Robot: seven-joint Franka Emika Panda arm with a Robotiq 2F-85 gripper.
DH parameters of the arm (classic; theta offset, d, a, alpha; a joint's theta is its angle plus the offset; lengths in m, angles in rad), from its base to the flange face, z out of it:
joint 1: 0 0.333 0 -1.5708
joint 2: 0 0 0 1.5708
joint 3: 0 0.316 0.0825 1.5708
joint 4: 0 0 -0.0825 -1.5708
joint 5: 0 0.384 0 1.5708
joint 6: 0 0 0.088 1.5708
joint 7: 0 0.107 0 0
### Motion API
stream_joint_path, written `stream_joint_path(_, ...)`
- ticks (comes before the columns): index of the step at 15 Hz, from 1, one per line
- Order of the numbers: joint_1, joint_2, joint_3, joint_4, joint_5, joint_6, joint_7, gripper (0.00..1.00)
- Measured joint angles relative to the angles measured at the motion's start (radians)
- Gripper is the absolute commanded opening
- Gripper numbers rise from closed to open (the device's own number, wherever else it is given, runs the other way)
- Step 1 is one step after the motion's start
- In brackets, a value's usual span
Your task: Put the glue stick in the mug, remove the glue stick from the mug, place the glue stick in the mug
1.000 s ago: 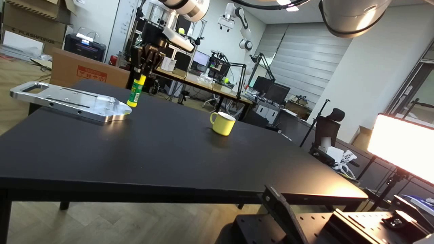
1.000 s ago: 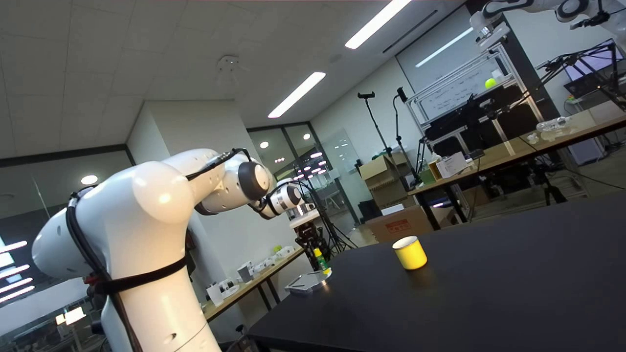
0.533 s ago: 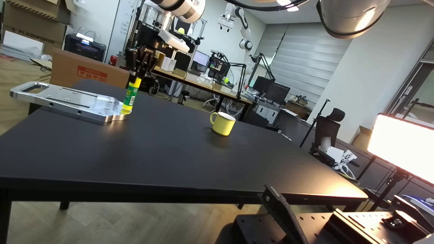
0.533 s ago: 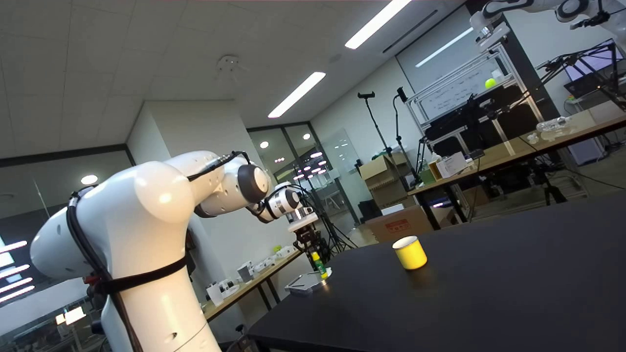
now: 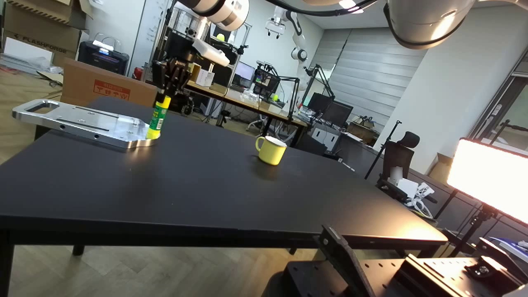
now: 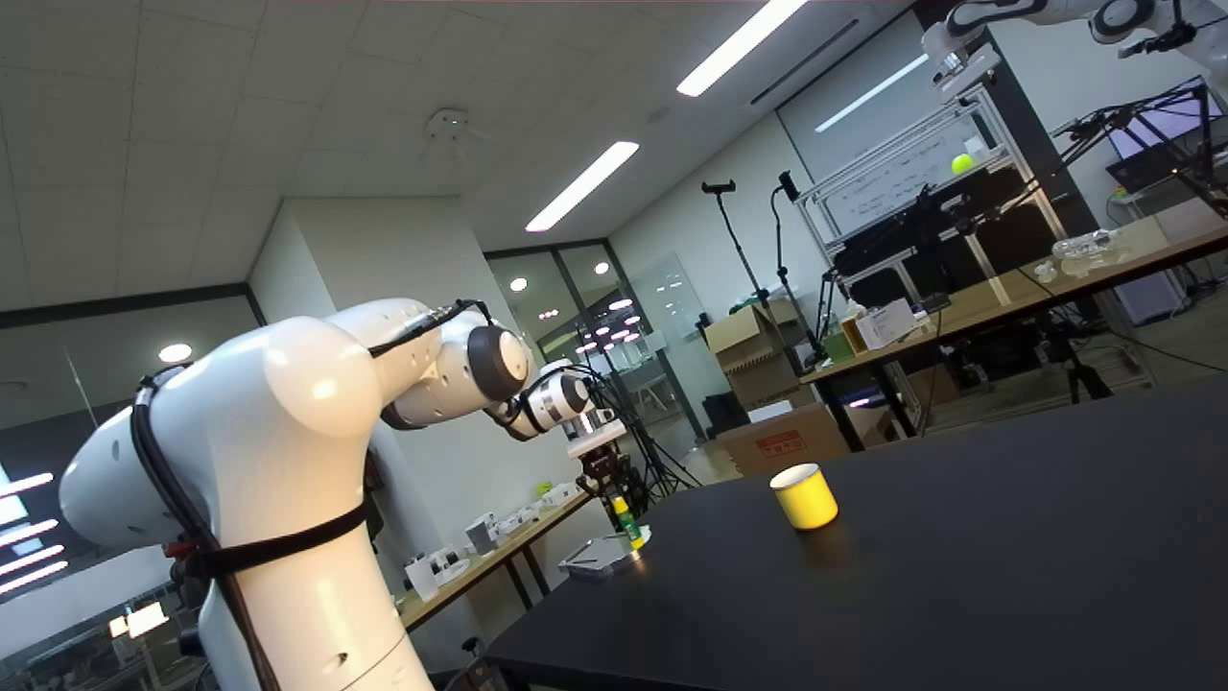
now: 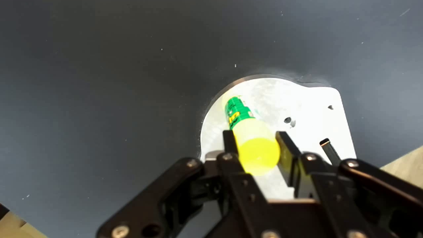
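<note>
Fingers closed snugly on the glue stick at its top, over the metal plate
Best lift it straight (contact below is unclear), then keep it upright towards the mug, well apart

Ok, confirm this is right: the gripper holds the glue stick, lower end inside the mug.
Not inside the mug: the wrist view shows the glue stick, held by the gripper, with its lower end on or just above the metal plate.
</note>
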Motion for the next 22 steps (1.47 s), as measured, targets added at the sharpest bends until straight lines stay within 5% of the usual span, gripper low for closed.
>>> stream_joint_path(1, 0.0, 0.0, 0.0, 0.001, 0.0, 0.001, -0.002, 0.58)
stream_joint_path(8, 0.0, 0.003, 0.0, 0.006, 0.0, 0.015, -0.006, 0.98)
stream_joint_path(22, 0.064, -0.078, -0.028, 0.041, -0.05, 0.047, -0.005, 1.0)
